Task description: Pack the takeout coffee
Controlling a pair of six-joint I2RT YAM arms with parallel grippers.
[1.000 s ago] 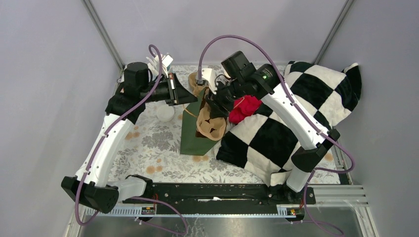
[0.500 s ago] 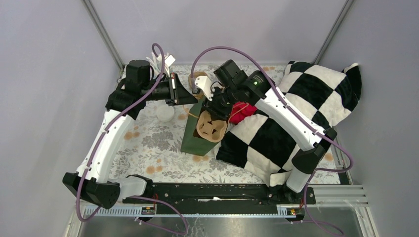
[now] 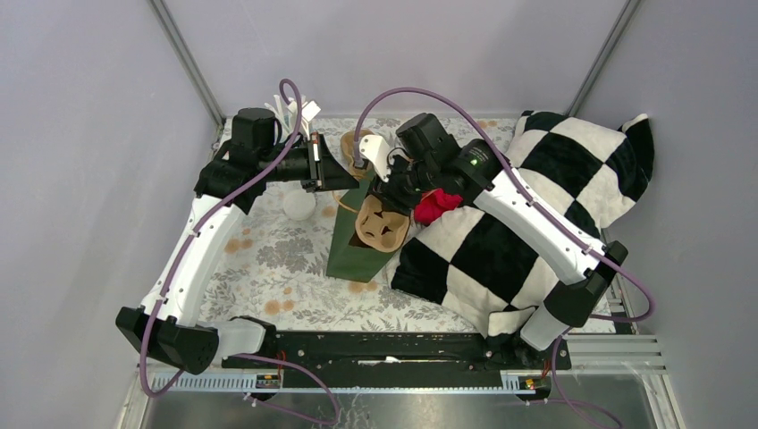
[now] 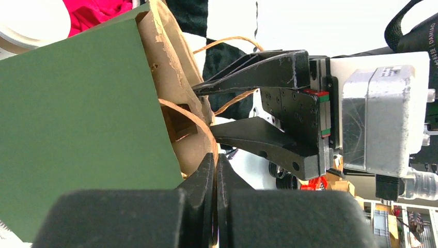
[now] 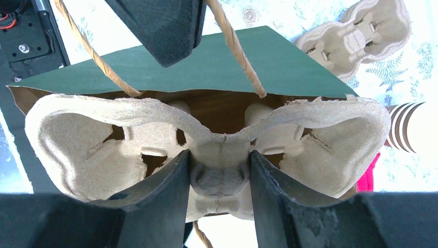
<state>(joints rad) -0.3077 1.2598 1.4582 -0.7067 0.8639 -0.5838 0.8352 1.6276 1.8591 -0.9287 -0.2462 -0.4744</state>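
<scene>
The takeout coffee (image 3: 299, 205) stands on the table under my left arm, white lid up. A green paper bag (image 3: 353, 250) leans open at the centre. My left gripper (image 3: 338, 175) is shut on the bag's handle. My right gripper (image 3: 391, 198) is shut on the centre post of a brown pulp cup carrier (image 5: 219, 155), which it holds at the bag's mouth (image 5: 206, 67). The carrier's cup wells are empty.
A black-and-white checkered pillow (image 3: 536, 223) fills the right side, with a red cloth (image 3: 433, 204) on it beside the bag. A second pulp carrier (image 5: 356, 36) and a stack of lidless cups (image 5: 408, 126) lie behind the bag. White items (image 3: 290, 112) sit at the back left.
My right arm has shifted a little, its elbow moving right, with the carrier still at the bag's mouth. My left gripper has stayed on the bag's handle.
</scene>
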